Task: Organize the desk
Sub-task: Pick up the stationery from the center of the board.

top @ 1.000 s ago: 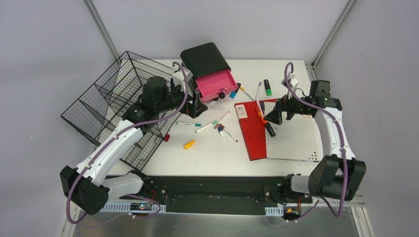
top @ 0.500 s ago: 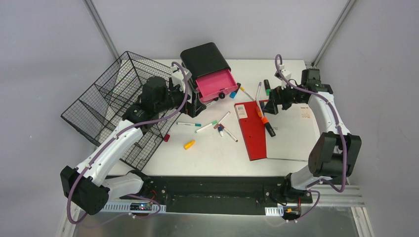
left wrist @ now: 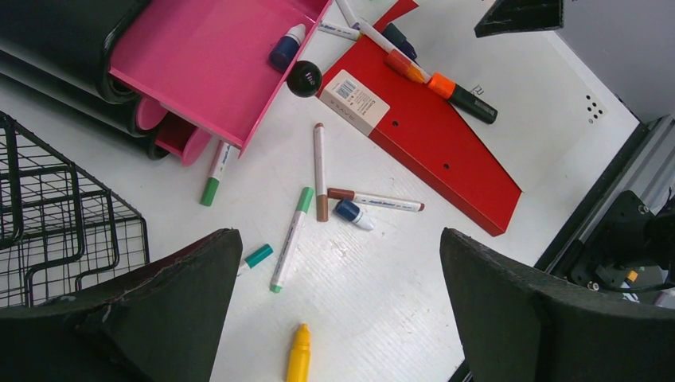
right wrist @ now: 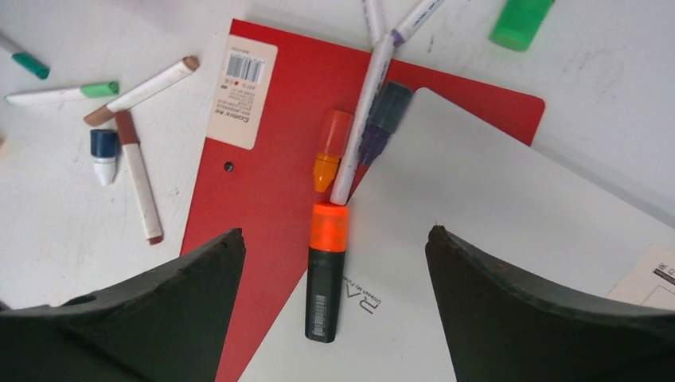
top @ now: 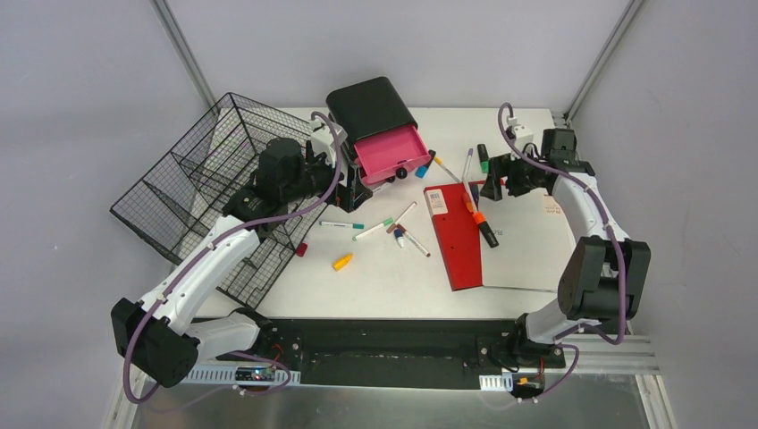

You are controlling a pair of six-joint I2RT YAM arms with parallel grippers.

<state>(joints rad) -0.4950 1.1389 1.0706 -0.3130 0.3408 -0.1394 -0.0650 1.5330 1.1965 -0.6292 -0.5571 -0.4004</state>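
Near edge first: the desk (top: 384, 277) is one flat white rectangle with a metal-framed edge, faintly ribbed up close, filling the middle of your overhead view with everything sitting on it. Closest to you lie one stubby yellow marker (top: 342, 262) and one small red piece (top: 301, 250), too small to identify. To their right is one white-and-red notebook (top: 456, 246), flat and glossy red, with a white barcode label (right wrist: 245, 91) and a round-cornered white sheet (right wrist: 493, 263) over its right part. Four things lie across it: an orange-capped black highlighter (right wrist: 325, 270), an orange marker (right wrist: 333, 159), a thin white pen (right wrist: 362, 119) and a dark-capped purple pen (right wrist: 380, 119). The right gripper (right wrist: 334, 232) hovers above them, jaws spread, gripping nothing. Mid-desk, the left wrist view gives you seven loose pens counting the yellow one (the teal-tipped pen (left wrist: 256, 256) is half hidden behind a finger (left wrist: 159, 318)). The left gripper (left wrist: 336, 239) hangs over these, jaws wide apart, empty. At the left side you have one black wire-mesh basket (top: 192, 192), boxy and tilted, its near corner hidden by the left arm (top: 201, 268). Farther back is one rounded black organiser (top: 371, 105) with one pink drawer (top: 391, 150) pulled out. Inside is one small blue item with a white cap (left wrist: 285, 48), can't tell what. Far right is one green highlighter (top: 484, 159), cut off at the top of the right wrist view
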